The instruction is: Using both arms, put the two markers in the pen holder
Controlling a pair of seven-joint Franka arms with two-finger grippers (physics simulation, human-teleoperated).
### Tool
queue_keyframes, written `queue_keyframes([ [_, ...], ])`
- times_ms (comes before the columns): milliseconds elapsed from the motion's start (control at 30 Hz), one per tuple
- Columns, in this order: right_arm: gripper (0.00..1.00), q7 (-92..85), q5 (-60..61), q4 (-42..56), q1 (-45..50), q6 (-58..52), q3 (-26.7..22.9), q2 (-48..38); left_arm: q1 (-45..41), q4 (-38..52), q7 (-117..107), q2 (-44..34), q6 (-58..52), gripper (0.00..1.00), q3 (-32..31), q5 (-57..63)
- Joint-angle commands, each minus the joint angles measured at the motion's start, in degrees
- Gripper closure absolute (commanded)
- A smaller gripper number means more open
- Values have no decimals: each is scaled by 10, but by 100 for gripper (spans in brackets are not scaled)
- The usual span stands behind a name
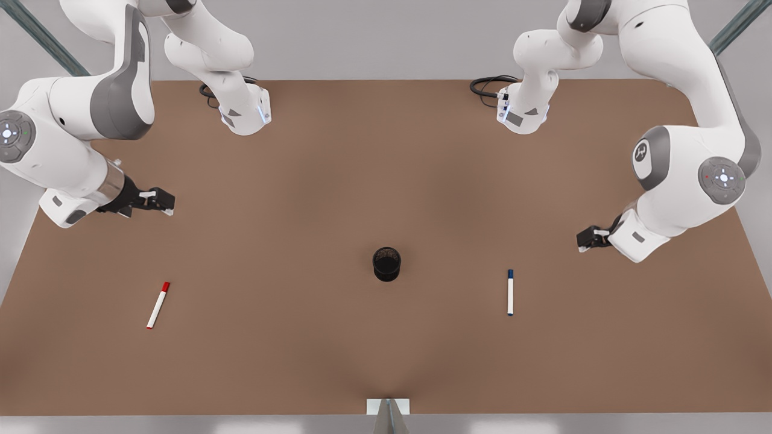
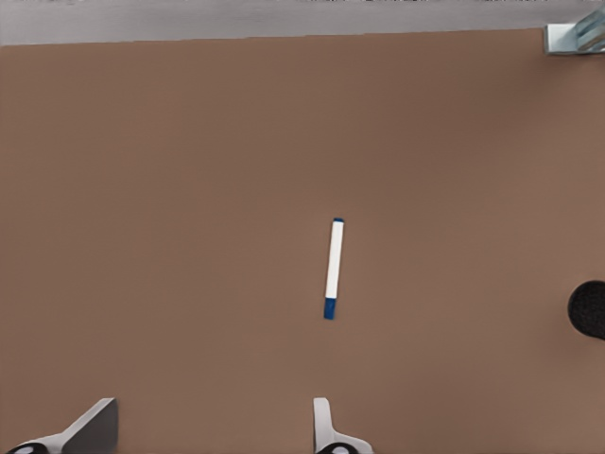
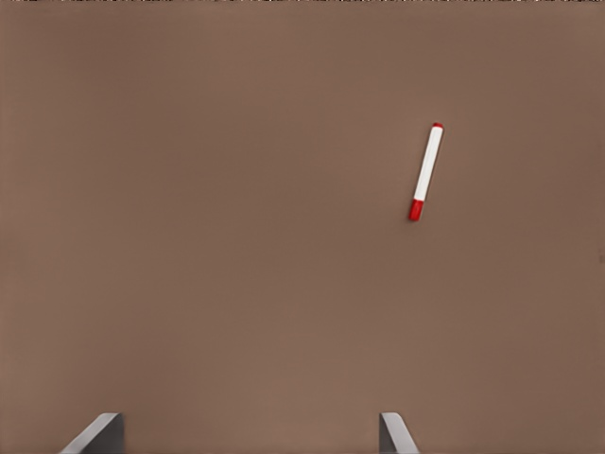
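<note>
The red-capped marker (image 1: 158,305) lies flat on the brown table at the front view's left; it is also the red marker (image 3: 425,171) ahead of my right gripper (image 3: 248,427). That right gripper (image 1: 163,201) hovers open behind it. The blue-capped marker (image 1: 510,292) lies at the front view's right, and this blue marker (image 2: 333,269) shows ahead of my left gripper (image 2: 213,421). The left gripper (image 1: 584,240) hangs open behind and to the right of it. The black pen holder (image 1: 386,263) stands upright between the markers, its edge (image 2: 588,309) visible too.
Both arm bases (image 1: 246,111) (image 1: 523,111) with black cables (image 1: 485,85) stand at the table's back edge. A small metal bracket (image 1: 388,407) sits at the middle of the front edge, seen as a bracket (image 2: 575,38) from the left wrist. Bare tabletop (image 1: 271,229) surrounds the markers.
</note>
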Motion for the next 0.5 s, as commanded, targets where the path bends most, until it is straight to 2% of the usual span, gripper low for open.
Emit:
queue_keyframes([
  [0,0,-1,1,0,0,8,0,-1,0,0,32,1,25,0,0,-1],
  [133,0,-1,0,0,-2,15,0,3,-6,0,31,34,39,0,-3,-3],
  [167,0,-1,-3,0,-24,30,-5,25,-11,-8,30,55,94,0,-3,-6],
  [233,0,-7,-27,10,-60,114,-7,112,-19,-43,28,97,191,0,-3,-26],
  [267,0,-39,-27,59,-71,141,-21,182,-26,-99,1,105,269,0,-3,-28],
  [300,0,-87,-28,167,-71,146,-48,289,-27,-129,-2,119,324,0,-4,-28],
  [367,0,-125,-38,198,-71,211,-70,366,-35,-128,-5,161,361,0,-4,-29],
  [433,0,-123,-40,218,-68,258,-69,423,-41,-127,-4,185,364,0,-11,-29],
  [467,0,-124,-40,294,-67,248,-63,490,-45,-123,-3,198,368,0,-10,-26],
])
